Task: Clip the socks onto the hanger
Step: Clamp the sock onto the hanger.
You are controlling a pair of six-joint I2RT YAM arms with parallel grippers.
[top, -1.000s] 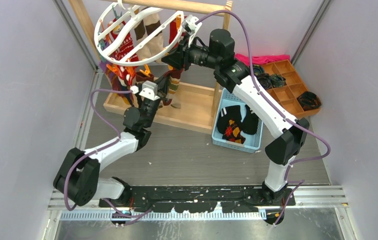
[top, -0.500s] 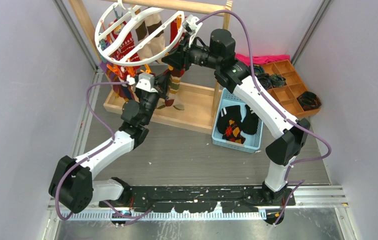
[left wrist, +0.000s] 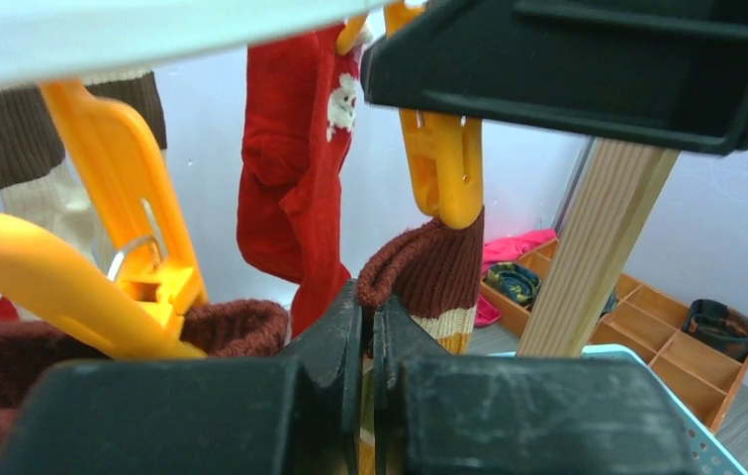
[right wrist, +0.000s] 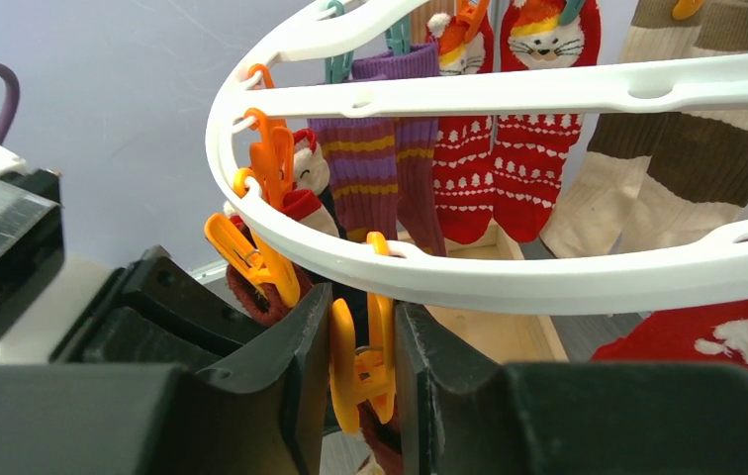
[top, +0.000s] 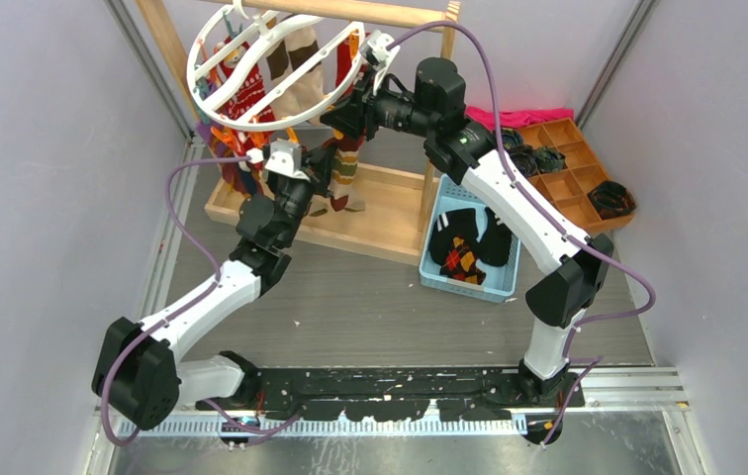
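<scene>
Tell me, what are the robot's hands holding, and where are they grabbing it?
The right gripper pinches an orange clip near its top. The left gripper grips the brown sock just below its cuff.

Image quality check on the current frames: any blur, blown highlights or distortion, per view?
Top external: evenly lit and sharp, with soft shadows; the wide-angle lens splays the walls. Left wrist: left fingers and near orange clip are soft, white hanger ring is a blurred, washed-out band, brown sock cuff is in focus. Right wrist: right fingers are slightly soft, hung socks are crisp, no glare.
</scene>
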